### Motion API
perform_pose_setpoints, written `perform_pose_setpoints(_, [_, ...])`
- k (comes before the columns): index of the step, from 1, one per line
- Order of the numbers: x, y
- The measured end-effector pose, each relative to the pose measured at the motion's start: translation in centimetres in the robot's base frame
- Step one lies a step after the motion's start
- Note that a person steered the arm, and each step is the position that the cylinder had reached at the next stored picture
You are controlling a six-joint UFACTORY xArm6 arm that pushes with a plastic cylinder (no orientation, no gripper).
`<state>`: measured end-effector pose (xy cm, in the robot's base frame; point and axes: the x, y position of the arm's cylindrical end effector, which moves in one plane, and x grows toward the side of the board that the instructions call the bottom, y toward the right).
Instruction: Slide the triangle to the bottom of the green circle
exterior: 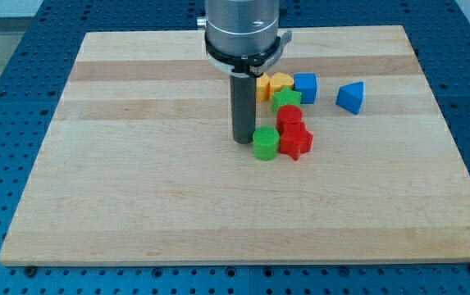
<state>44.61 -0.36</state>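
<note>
Camera view is showing my tip (243, 141) sitting just left of the green circle (265, 143), with the red star block (296, 142) touching that circle's right side. No jaws on me, just a rod, so nothing's opening or closing. Further back, the cluster is crowding in: red block (289, 115), green star block (286, 100), yellow (280, 82), orange (262, 87), blue cube (305, 87). The blue triangle (350, 97) is lying well off to my right, well short of the table's (136, 205) far edge. Risk: I'm probably nudging the circle or scattering the cluster getting there.
</note>
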Motion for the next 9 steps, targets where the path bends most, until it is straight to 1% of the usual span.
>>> perform_pose_setpoints(1, [0.0,0.0])
perform_pose_setpoints(2, [-0.1,-1.7])
perform_pose_setpoints(3, [1.4,-4.1])
perform_pose_setpoints(4, [5.4,-4.2])
perform_pose_setpoints(5, [8.9,-1.5])
perform_pose_setpoints(6, [9.7,3.6])
perform_pose_setpoints(7, [9.7,10.1])
perform_pose_setpoints(8, [9.3,15.0])
perform_pose_setpoints(9, [7.5,18.0])
